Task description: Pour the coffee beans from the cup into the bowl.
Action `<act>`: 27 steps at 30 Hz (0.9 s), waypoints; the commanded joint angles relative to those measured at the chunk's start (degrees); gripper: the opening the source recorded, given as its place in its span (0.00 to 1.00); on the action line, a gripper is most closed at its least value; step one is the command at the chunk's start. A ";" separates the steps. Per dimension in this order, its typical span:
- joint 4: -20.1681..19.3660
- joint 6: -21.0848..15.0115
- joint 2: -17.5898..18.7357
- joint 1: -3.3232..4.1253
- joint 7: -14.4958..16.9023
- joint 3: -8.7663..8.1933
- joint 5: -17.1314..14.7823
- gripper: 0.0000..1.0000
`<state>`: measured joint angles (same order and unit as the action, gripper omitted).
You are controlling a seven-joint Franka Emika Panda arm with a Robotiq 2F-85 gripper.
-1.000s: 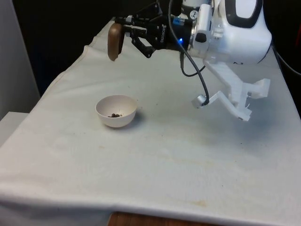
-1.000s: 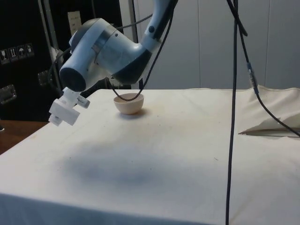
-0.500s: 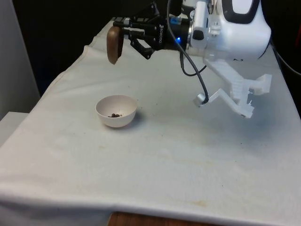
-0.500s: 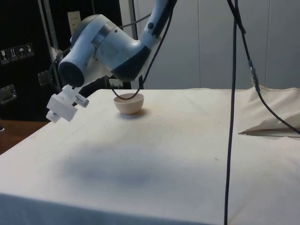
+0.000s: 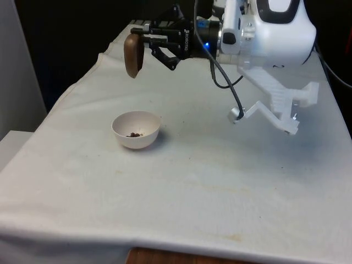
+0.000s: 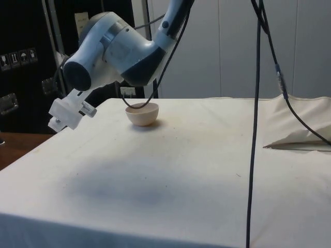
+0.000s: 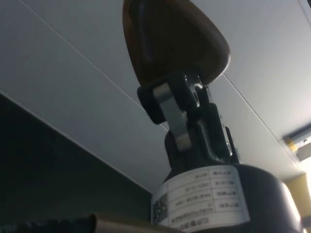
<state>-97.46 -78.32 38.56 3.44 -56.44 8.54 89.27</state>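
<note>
A brown cup (image 5: 133, 55) hangs tipped over in the air, above and a little behind the bowl, with my gripper (image 5: 144, 39) shut on it. The arm lies nearly level and reaches from the front view's right. The white bowl (image 5: 136, 129) stands on the cloth at the front view's left with a few dark coffee beans (image 5: 133, 134) in its bottom. In the side view the bowl (image 6: 142, 114) sits at the table's far side, partly behind the arm. The wrist view has the brown cup (image 7: 170, 39) clamped between the black fingers (image 7: 167, 104).
A black cable (image 5: 226, 82) loops down from the arm over the table's middle. In the side view another cable (image 6: 256, 129) hangs straight down in front, and a fold in the cloth (image 6: 300, 142) lies at the right edge.
The arm has hardly moved and kept the cup at about the same height over the last second. The bowl and its beans have not moved.
</note>
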 commanded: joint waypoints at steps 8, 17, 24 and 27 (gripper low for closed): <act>-0.17 -2.29 -1.38 -0.74 -0.29 0.34 -1.83 0.00; -0.23 -4.18 -2.35 -1.09 -1.20 0.34 -3.95 0.00; -0.29 -5.44 -2.81 -1.32 -1.95 0.34 -5.39 0.00; 0.00 -4.93 -2.52 -0.97 -2.18 0.00 -5.44 0.00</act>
<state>-97.46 -83.25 36.04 2.46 -58.61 8.54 83.82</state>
